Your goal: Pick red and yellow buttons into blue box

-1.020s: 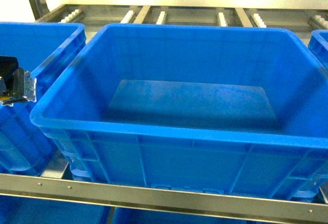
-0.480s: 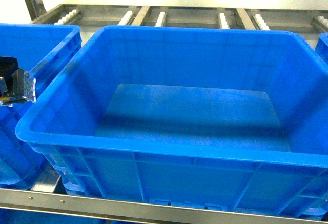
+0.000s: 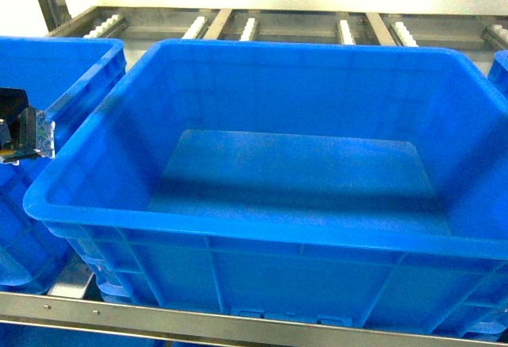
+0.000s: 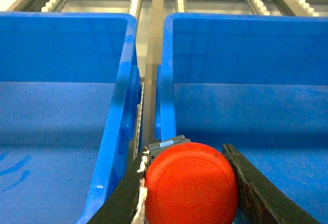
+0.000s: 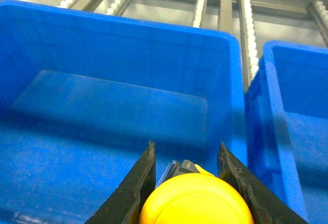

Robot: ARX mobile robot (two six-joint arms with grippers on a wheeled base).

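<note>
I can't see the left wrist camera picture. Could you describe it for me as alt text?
The left hand grips a red button between two dark fingers, above the near edge of a blue box. Another blue crate sits beside it on a metal roller rack.

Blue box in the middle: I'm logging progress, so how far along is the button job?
Nothing is dropped yet: the blue box shows a bare floor. Both picks look done. The left hand grips the red button near the box's left wall, and the right hand holds the yellow button over the box. Left to do: release both inside.
</note>
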